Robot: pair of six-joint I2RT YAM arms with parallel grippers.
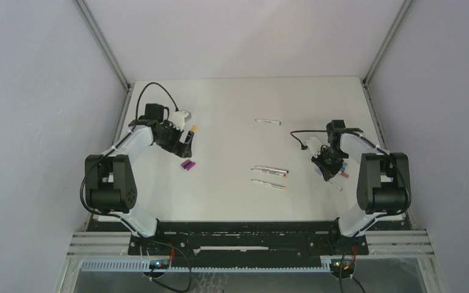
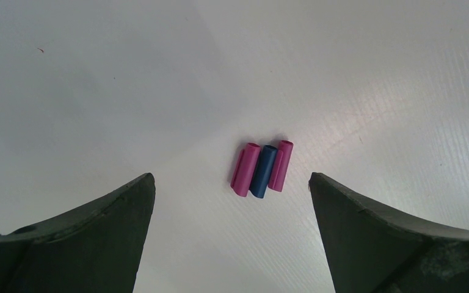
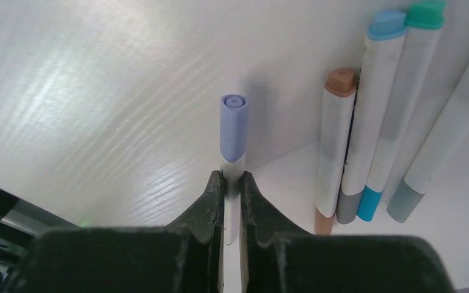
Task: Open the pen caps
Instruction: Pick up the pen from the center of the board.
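Observation:
Three loose pen caps (image 2: 261,169), two magenta with a blue one between, lie side by side on the table; in the top view they lie at the left (image 1: 188,165). My left gripper (image 2: 231,178) is open and empty, hovering just short of them (image 1: 186,145). A small orange-yellow cap (image 1: 194,128) shows beside it. My right gripper (image 3: 232,178) is shut on a white pen, whose lavender cap (image 3: 234,127) sticks out beyond the fingertips. In the top view the right gripper (image 1: 330,162) is at the right of the table.
Several capped pens (image 3: 366,122) lie together just right of the held pen, with brown, blue and teal ends. Four more pens lie mid-table, one at the back (image 1: 267,121) and three roughly parallel (image 1: 270,170) (image 1: 269,184) nearer the front.

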